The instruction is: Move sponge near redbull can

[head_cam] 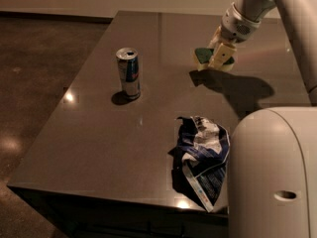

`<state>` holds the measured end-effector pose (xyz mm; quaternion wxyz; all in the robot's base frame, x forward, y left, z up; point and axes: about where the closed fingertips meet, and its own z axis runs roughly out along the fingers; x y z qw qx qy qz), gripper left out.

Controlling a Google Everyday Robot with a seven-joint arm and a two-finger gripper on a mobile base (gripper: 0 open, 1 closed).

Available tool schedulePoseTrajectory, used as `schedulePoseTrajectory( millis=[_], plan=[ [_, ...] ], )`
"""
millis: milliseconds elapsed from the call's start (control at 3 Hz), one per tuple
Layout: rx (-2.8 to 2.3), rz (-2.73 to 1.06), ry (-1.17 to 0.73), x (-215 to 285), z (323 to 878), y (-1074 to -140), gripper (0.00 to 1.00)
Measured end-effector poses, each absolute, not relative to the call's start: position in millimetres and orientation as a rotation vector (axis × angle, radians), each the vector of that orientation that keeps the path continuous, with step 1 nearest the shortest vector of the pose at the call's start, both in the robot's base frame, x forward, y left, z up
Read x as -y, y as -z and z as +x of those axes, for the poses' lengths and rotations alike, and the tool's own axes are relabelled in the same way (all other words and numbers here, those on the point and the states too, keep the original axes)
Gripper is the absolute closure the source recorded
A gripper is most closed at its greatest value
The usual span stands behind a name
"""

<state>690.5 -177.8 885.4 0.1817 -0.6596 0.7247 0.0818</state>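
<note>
Sponge pinched in the narrowed gripper and held just above the far side of the table, shadow beneath, likely lifted for carrying past the crumpled foil bag toward the upright redbull can, well apart.

- The desk is dark, smooth and shiny, with small spots of light on it.
- The redbull can stands upright on the left part of the desk, with a small shadow at its foot.
- A crumpled blue-and-white foil bag lies near the front edge, well apart from the can.
- The end effector is over the far right part of the desk, gripping the sponge. Their dark shadow falls on the desk.
</note>
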Motion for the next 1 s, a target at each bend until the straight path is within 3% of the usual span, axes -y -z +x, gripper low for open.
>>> schedulePoseTrajectory(
  millis=[1000],
  plan=[
    [-1.928, -2.081, -0.334, 95, 630, -888, 1.00]
  ],
)
